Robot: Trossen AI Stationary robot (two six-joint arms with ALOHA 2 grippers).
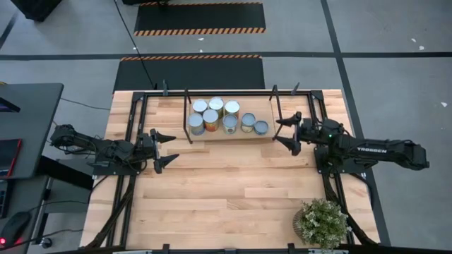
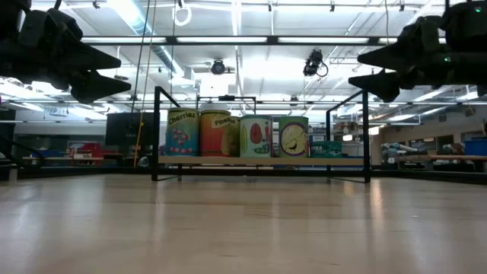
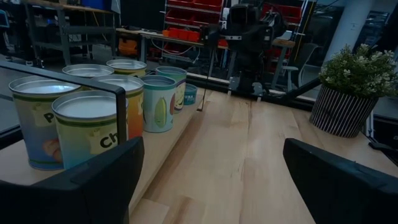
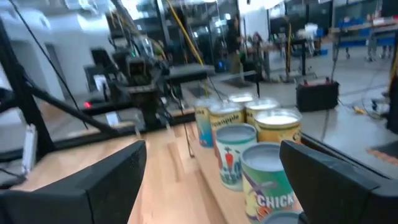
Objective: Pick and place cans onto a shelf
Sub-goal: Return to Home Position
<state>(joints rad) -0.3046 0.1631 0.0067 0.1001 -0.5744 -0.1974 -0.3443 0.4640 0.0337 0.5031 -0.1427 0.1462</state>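
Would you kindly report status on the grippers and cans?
Left gripper open, empty. Right gripper open, empty. Eight cans on the shelf. Nothing in the way.

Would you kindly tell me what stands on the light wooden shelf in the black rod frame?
Eight small cylindrical cans stand on the shelf, in two rows; the board directly under them is hidden.
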